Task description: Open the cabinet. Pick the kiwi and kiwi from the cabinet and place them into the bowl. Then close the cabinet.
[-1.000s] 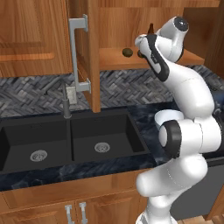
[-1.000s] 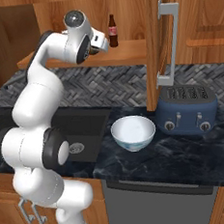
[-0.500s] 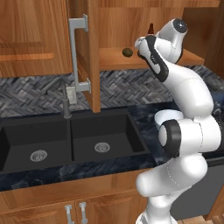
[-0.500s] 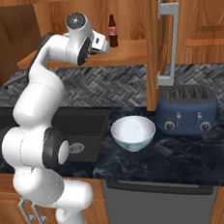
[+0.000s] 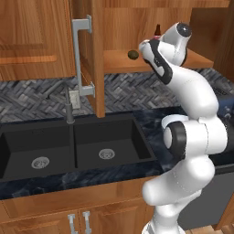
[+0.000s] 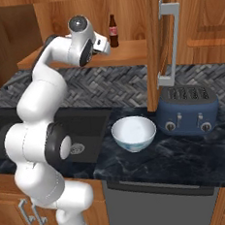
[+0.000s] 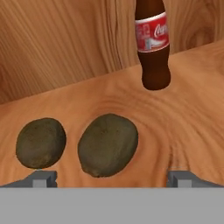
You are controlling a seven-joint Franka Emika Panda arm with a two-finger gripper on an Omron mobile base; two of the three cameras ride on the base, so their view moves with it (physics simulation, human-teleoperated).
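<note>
Cabinet (image 5: 97,55) doors are swung open, the arm reaching onto its shelf. Gripper (image 7: 113,178) jaws spread wide, holding nothing. In the hand view two kiwis lie side by side on the shelf, apart from each other. The nearer kiwi (image 7: 108,145) sits ahead of the fingertips, long axis tilted, running from lower left to upper right. The second kiwi (image 7: 41,142) is just to its left. Cola bottle (image 7: 152,43) stands upright behind them near the back wall. Bowl (image 6: 134,133) rests on the dark counter (image 6: 177,157) beside the toaster (image 6: 191,109).
</note>
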